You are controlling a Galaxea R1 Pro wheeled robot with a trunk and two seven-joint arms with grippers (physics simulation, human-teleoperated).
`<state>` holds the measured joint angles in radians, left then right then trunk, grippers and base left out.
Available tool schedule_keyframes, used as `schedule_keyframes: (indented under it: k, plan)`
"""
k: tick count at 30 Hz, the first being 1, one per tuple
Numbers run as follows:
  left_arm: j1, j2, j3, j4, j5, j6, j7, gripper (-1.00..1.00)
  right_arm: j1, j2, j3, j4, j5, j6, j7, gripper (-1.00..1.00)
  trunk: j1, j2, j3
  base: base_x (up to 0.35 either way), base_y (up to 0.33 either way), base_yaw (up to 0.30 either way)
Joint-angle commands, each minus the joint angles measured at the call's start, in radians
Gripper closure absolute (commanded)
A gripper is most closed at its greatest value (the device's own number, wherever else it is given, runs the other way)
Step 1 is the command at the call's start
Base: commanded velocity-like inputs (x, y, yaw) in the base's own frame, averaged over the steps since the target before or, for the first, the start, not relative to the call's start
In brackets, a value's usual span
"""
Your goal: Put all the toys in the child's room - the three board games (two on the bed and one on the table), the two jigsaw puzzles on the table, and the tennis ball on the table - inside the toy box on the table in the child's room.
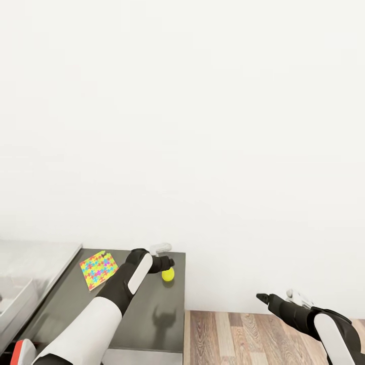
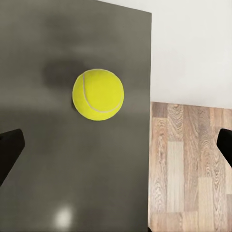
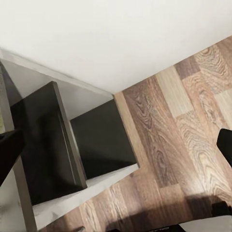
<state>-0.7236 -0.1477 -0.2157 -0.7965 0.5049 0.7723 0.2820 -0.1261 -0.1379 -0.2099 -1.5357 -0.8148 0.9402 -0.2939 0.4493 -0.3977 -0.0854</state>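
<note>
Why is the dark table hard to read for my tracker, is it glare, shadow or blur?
Head view: the glossy table mirrors the left arm as a dark reflection; the wall is nearly blown out white. Left wrist view: a soft shadow smudges behind the tennis ball, with a small bright glare spot near the table's front; the ball itself is sharp.

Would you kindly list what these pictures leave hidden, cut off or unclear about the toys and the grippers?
- Left gripper, head view: its own wrist covers the fingers; the left wrist view shows fingertips wide apart at the edges.
- Tennis ball: partly hidden behind that gripper in the head view.
- Jigsaw puzzle: its picture is too small to read.
- Grey object at the head view's left edge: cut off, unidentifiable.
- Right gripper: its arm is cut off in the head view.
</note>
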Motion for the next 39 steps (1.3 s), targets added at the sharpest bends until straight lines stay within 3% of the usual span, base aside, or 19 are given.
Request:
schedule_keyframes:
  k: [1,18,39]
  plan:
    - [-0.001,0.0,-0.002,-0.001,0.011,0.002,0.01,-1.0,-0.001,0.0,0.0,-0.002,-0.01,0.003,-0.009,-1.0,0.001,-0.002,-0.002,0.043,0.0,0.0]
    - [-0.001,0.0,-0.004,-0.001,0.009,-0.011,0.008,-1.0,-0.001,0.0,0.0,-0.003,-0.01,0.003,-0.008,-1.0,0.001,-0.002,-0.002,0.246,-0.028,0.0]
    - [-0.001,0.0,-0.003,-0.001,0.011,-0.011,0.006,-1.0,-0.001,-0.001,0.0,-0.001,-0.012,0.006,-0.01,-1.0,0.001,-0.002,-0.019,0.074,-0.022,0.0]
